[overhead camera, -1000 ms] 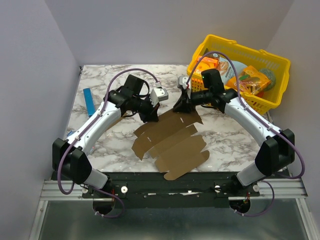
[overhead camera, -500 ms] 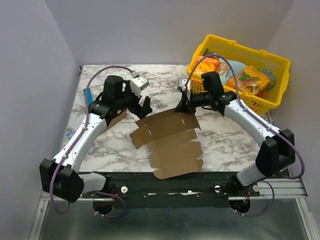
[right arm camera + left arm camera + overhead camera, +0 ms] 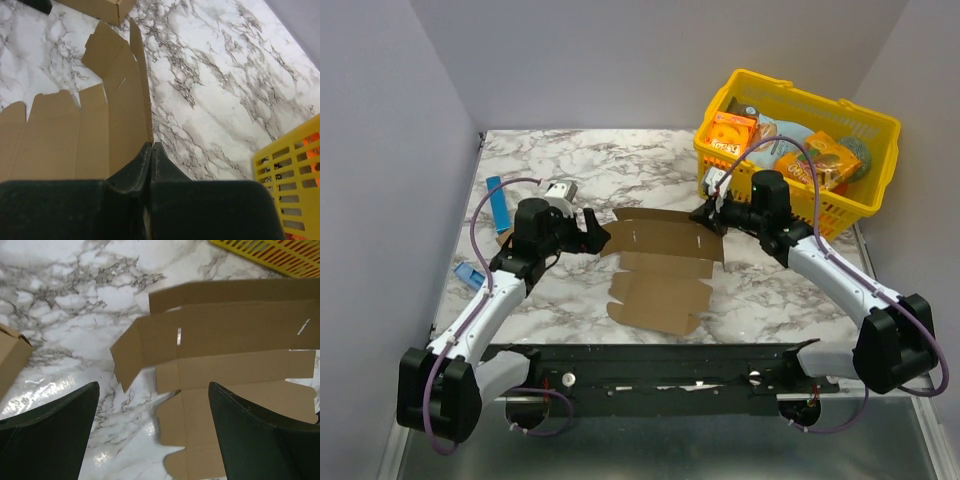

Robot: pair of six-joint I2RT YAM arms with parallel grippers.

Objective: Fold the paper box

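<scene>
The paper box [image 3: 660, 265] is a flat brown die-cut sheet with flaps and slots, lying in the middle of the marble table. My right gripper [image 3: 710, 212] is shut on its far right edge; in the right wrist view the black fingers [image 3: 145, 160] pinch that raised edge of the sheet [image 3: 65, 130] at the gripper [image 3: 151, 146]. My left gripper [image 3: 588, 232] stands open just left of the sheet, touching nothing. In the left wrist view its gripper [image 3: 153, 385] hovers over the sheet's [image 3: 230, 340] left flaps.
A yellow basket [image 3: 865, 125] with orange snack boxes stands at the back right, close behind the right gripper. A small brown carton [image 3: 10, 360] lies by the left arm. A blue strip [image 3: 500, 205] and a blue piece [image 3: 470, 272] lie at the left.
The left gripper opened, let go of the sheet and drew back to the left. The right gripper closed on the far edge and carried it right; the sheet turned and now lies squarer.
</scene>
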